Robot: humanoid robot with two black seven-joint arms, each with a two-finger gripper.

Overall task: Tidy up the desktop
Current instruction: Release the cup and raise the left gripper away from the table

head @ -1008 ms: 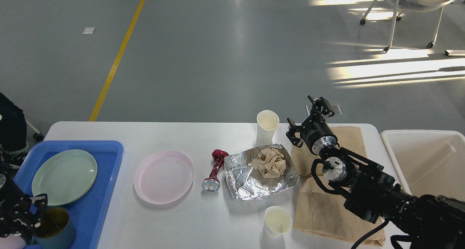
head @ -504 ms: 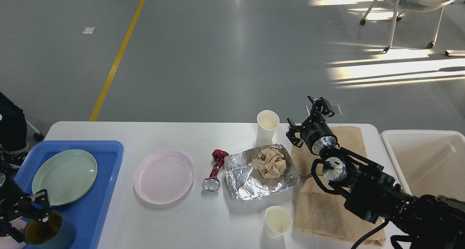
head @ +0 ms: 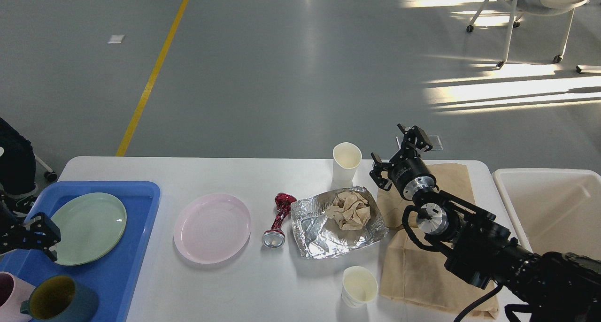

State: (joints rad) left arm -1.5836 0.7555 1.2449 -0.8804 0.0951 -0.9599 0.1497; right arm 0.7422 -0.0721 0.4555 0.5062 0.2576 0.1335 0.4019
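Observation:
The white desktop [head: 235, 176] holds a pink plate [head: 211, 228], a crushed red can [head: 278, 218], a foil sheet [head: 319, 237] with crumpled brown paper [head: 350, 209] on it, two paper cups [head: 346, 164] [head: 359, 287] and a brown paper bag [head: 422, 261]. My left gripper [head: 47, 237] is open and empty above the blue tray [head: 136, 228], beside the green plate [head: 89, 228]. A teal mug [head: 58, 305] and a pink mug [head: 7, 298] stand at the tray's near end. My right gripper [head: 389, 143] is open and empty, just right of the far paper cup.
A white bin [head: 554, 209] stands off the table's right end. My right arm lies over the paper bag. A wheeled chair [head: 530, 12] stands on the grey floor far behind. A dark object [head: 14, 157] sits off the left edge.
My left gripper has let go of the teal mug, opened and risen up the tray. The mug now stands beside the pink mug. The right arm has not moved.

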